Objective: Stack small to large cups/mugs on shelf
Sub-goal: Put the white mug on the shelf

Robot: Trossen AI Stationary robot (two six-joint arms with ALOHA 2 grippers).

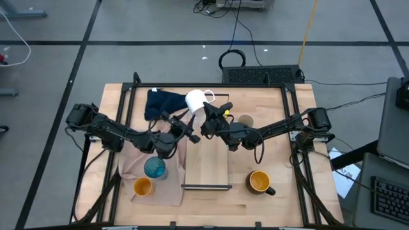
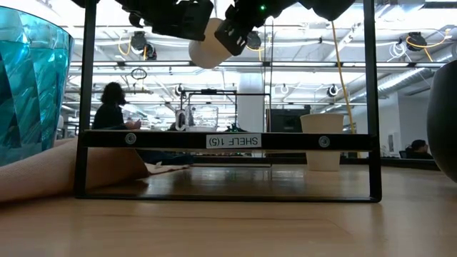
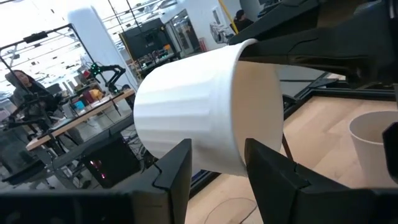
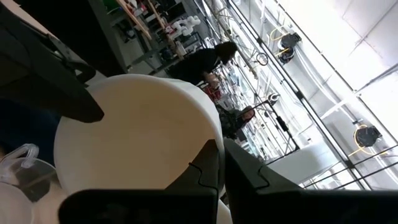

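Note:
The white mug hangs on its side in the air between my two grippers, over the table's far middle, above and beyond the light-wood shelf. My right gripper is shut on the mug. My left gripper is open, its fingers on either side of the mug's lower wall near the rim. The beige-grey cup stands on the table right of the grippers. The teal tumbler and the small orange cup stand on the beige cloth. The dark-handled orange mug stands right of the shelf. My right gripper pinches the white mug's wall at its rim; the fingers reach in from the mug's open end, which faces the table's near side, a little to the right. The mug is lifted clear and lies tilted on its side. My left gripper: I cannot tell whether its fingers touch the mug.
A dark blue cloth lies at the far left of the table. Something of clear glass shows below the mug in the right wrist view. A black frame labelled as the shelf stands in front of the low camera. People sit in the room beyond.

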